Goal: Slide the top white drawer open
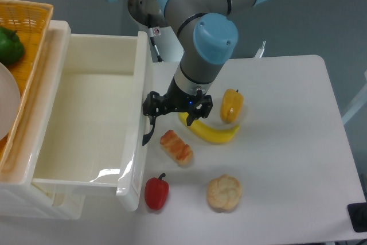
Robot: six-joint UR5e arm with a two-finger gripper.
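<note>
Glossy cream plastic top white drawer [92, 113]; woven orange wicker basket [28, 21]; matt white table [287, 142].
</note>
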